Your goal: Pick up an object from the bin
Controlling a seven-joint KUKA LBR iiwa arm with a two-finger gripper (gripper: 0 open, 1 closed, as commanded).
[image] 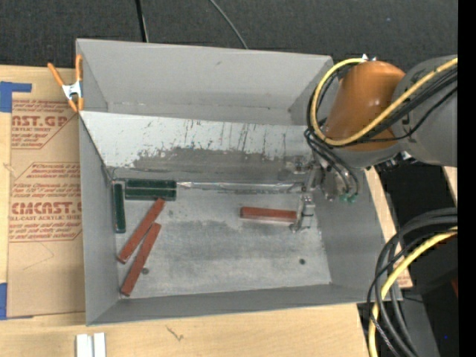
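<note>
The jaws stood low at the right end of a red-brown bar (268,215) lying mid-floor in the bin (223,73). Whether they were spread or pinching could not be told.

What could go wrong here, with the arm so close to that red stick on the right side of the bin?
Two likely risks. The end effector sits at the right tip of the red bar, not its middle, so a grab there might let the bar tilt or slip out. It also hangs near the bin's right wall, so a small drift could scrape the metal.
</note>
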